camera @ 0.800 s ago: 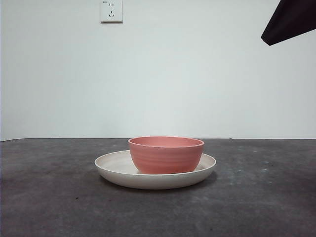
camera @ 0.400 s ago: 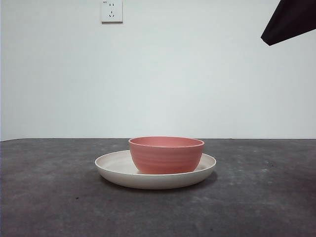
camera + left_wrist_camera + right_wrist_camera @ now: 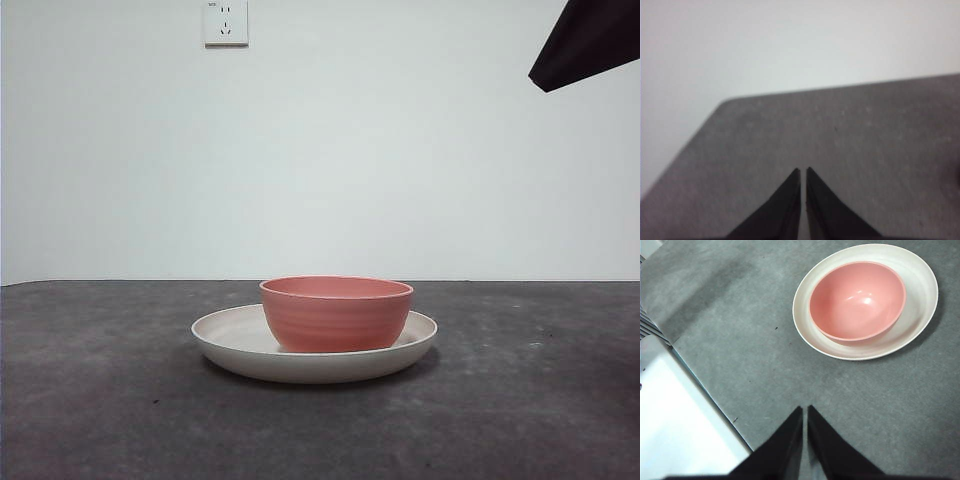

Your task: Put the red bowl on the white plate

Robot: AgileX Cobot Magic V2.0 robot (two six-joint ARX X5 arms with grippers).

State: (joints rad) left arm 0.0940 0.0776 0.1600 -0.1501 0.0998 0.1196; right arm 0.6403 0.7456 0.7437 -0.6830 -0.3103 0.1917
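Observation:
The red bowl (image 3: 337, 313) stands upright inside the white plate (image 3: 225, 335) at the middle of the dark table. In the right wrist view the bowl (image 3: 857, 300) sits in the plate (image 3: 920, 305), a little off centre. My right gripper (image 3: 804, 409) is shut and empty, raised well clear of the plate; a black tip (image 3: 585, 45) at the front view's top right corner is an arm. My left gripper (image 3: 802, 170) is shut and empty over bare table, with neither bowl nor plate in its view.
A white wall with a socket (image 3: 225, 22) stands behind the table. The right wrist view shows the table's edge (image 3: 705, 390) with a white surface beyond it. The left wrist view shows the table's far corner (image 3: 725, 102).

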